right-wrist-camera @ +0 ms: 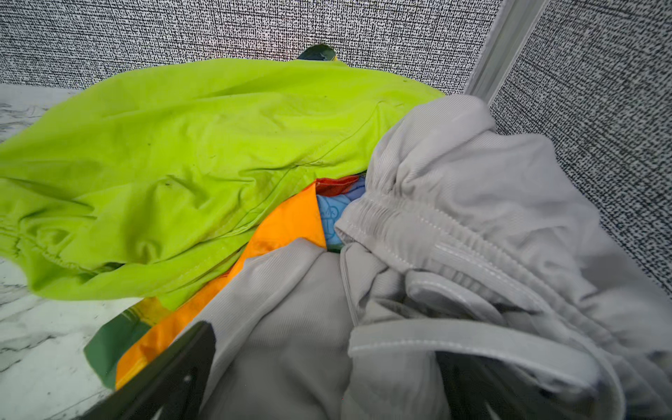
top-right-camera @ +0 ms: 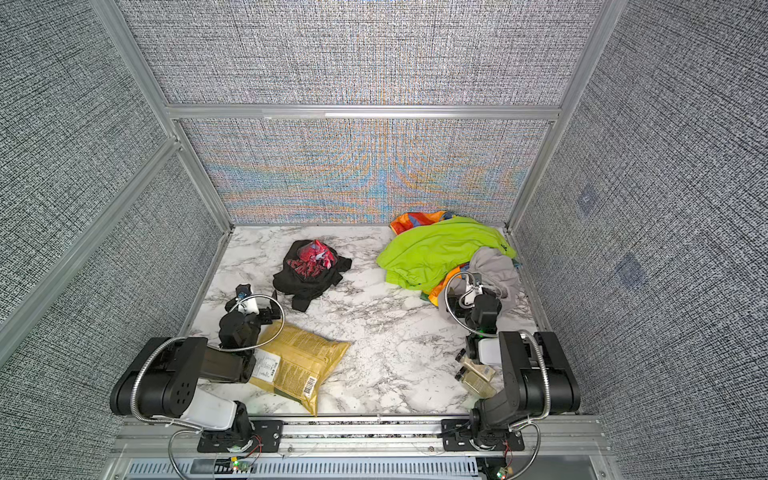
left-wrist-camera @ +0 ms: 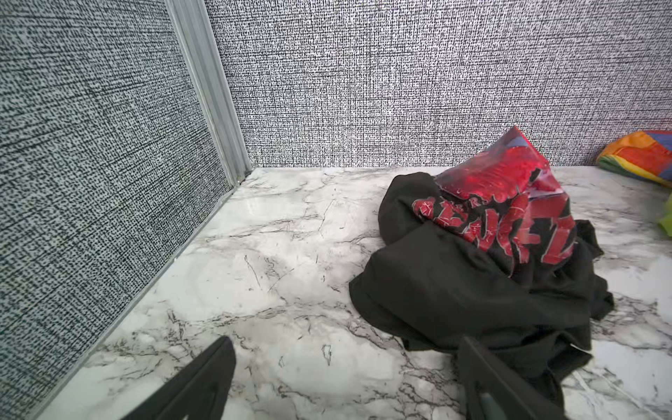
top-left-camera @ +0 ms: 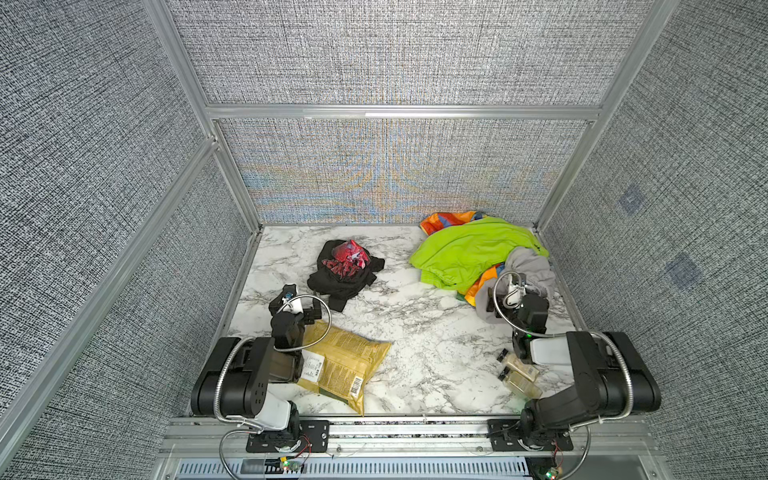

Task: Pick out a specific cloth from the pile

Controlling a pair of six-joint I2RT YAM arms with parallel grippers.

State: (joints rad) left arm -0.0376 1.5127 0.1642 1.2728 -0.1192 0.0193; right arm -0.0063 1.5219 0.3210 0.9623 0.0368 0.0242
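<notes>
Marble table (top-left-camera: 415,332); my left gripper (left-wrist-camera: 345,343) gapes beside the cloth (left-wrist-camera: 472,291). My right gripper (right-wrist-camera: 327,345) gapes, half hidden by the pile (right-wrist-camera: 472,218).

Black cloth (top-left-camera: 332,286) with red print; lime, grey, orange pile (top-left-camera: 469,249)

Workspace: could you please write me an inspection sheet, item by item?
Surface: marble-patterned table, no spills seen.
Job's things: the cloth, black with red print, lies apart from the pile.
Clutter: yellow bag; two small bottles.
Grippers: left gripper open near the cloth; right gripper open, grey garment between its jaws.
Cables: metal conduits loop over both arms.
Surroundings: grey woven wall panels, aluminium frame.
</notes>
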